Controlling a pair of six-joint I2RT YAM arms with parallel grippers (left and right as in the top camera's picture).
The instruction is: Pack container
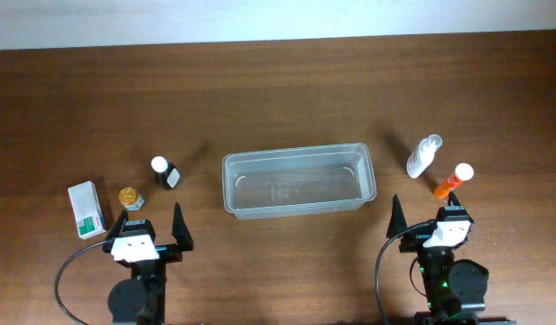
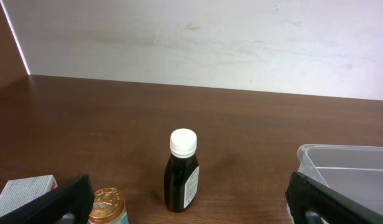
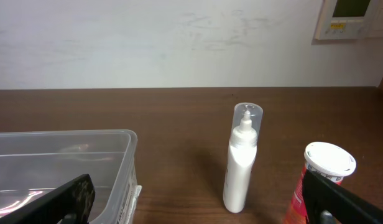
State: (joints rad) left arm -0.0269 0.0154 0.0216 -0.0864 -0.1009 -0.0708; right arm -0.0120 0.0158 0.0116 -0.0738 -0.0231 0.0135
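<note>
The container [image 1: 299, 181] sits between box [image 1: 87, 209] (leftmost, seemingly flat) and spray bottle [image 1: 423, 156].

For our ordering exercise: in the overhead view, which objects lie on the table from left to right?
box → gold-lidded jar → dark bottle → container → white bottle → orange bottle

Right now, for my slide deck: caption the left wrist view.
Upright dark bottle with white cap on brown wooden table, gold-lidded jar at left, clear plastic tub at right.
</note>
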